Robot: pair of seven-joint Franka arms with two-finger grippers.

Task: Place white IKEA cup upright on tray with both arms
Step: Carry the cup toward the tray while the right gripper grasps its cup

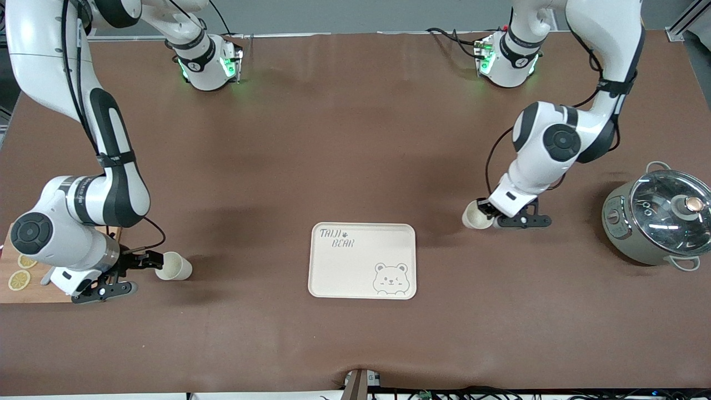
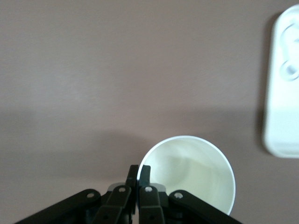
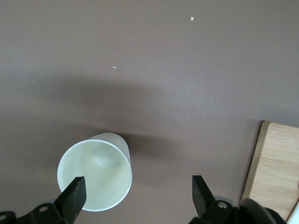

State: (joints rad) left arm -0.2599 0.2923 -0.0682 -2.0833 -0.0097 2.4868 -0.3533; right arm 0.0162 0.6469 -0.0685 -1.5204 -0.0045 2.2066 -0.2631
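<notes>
The tray [image 1: 362, 261] lies flat on the brown surface [image 1: 333, 139], about midway along the edge nearest the front camera and a little in from it. Its bear drawing sits in the corner nearest that camera toward the left arm's end, and its "TAIJI BEAR" lettering is in the corner farthest from the camera toward the right arm's end. Nothing rests on it.

Toward the right arm's end, about level with the tray, a white cup [image 1: 174, 266] stands upright with its mouth up. The right gripper [image 1: 145, 260] is low at this cup's mouth, its jaws spread wide; in the right wrist view one finger [image 3: 74, 196] overlaps the cup's [image 3: 96, 171] rim while the other stands well clear of it, and nothing is pinched. Under the right arm, at the surface's end edge, a wooden cutting board [image 1: 33, 286] carries lemon slices [image 1: 19, 279].

A little farther from the camera, between the tray and the left arm's end, a second white cup [image 1: 476, 215] has its open mouth turned up. The left gripper [image 1: 486, 208] is at its rim with the jaws pressed together on the cup's wall; in the left wrist view the two fingers [image 2: 138, 179] meet at the rim of the cup [image 2: 194, 170], one on each face of the wall.

Near the end edge at the left arm's end stands a grey pot [image 1: 655, 222] with a glass lid.
</notes>
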